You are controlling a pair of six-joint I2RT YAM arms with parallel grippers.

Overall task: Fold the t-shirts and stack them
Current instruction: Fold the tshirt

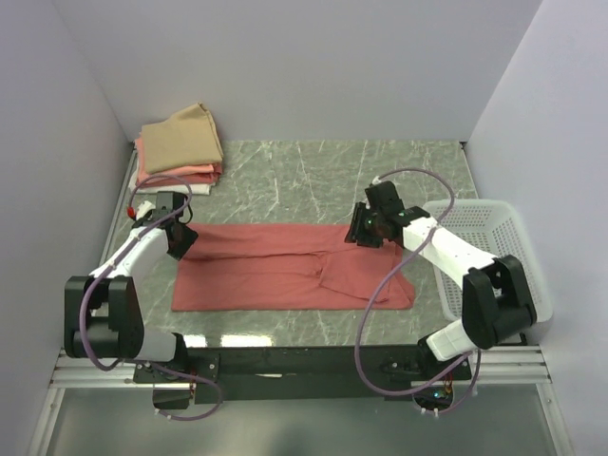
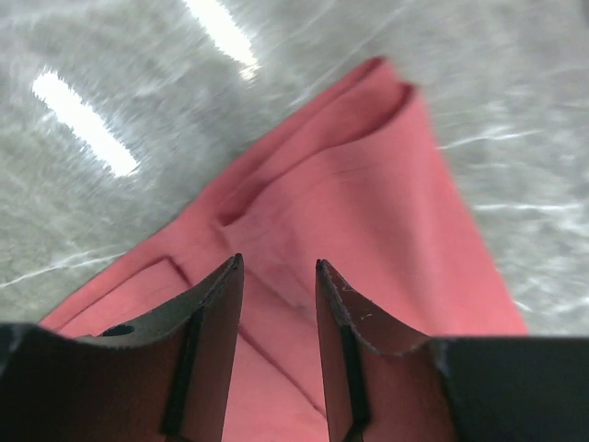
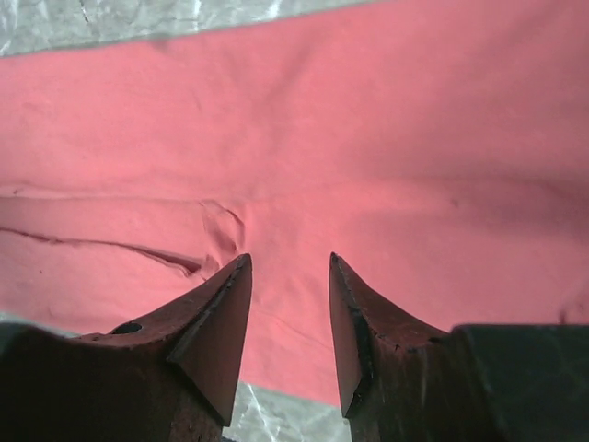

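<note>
A salmon-red t-shirt (image 1: 285, 266) lies flat on the marble table as a long folded rectangle. My left gripper (image 1: 180, 239) hovers over its far left corner, open and empty; in the left wrist view (image 2: 278, 264) the shirt (image 2: 368, 212) lies under the fingers. My right gripper (image 1: 364, 233) is over the shirt's far right edge, open and empty; in the right wrist view (image 3: 290, 260) the shirt (image 3: 304, 138) fills the frame. A stack of folded t-shirts (image 1: 180, 144), tan on top with salmon-pink and white below, sits at the far left corner.
A white perforated basket (image 1: 494, 252) stands at the table's right edge beside the right arm. Grey walls close in the table on the left, back and right. Bare marble (image 1: 313, 171) lies behind the shirt.
</note>
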